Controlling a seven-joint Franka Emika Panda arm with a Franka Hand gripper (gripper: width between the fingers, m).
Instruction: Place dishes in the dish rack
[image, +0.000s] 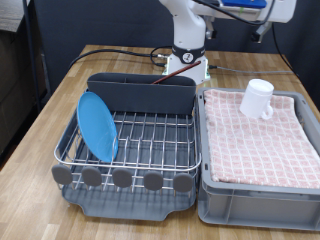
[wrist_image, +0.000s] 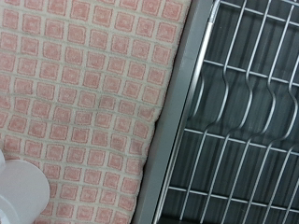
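The dish rack (image: 130, 150) is a dark grey tray with a silver wire grid, on the wooden table at the exterior view's left. The light-blue plate (image: 98, 127) stands on edge in its left part. A thin reddish-brown spoon handle (image: 168, 77) shows at the top of the tall grey cutlery box (image: 140, 92). The white mug (image: 257, 98) sits on the pink checked cloth in the grey bin; its rim also shows in the wrist view (wrist_image: 19, 191). The wrist view also shows the rack's wire grid (wrist_image: 243, 112). The gripper shows near the top right of the exterior view, but not in the wrist view.
The grey bin with the pink checked cloth (image: 262, 135) stands right beside the rack; the cloth fills much of the wrist view (wrist_image: 84, 93). The robot's white base (image: 188, 55) stands behind the rack, and the arm rises out of the exterior view's top.
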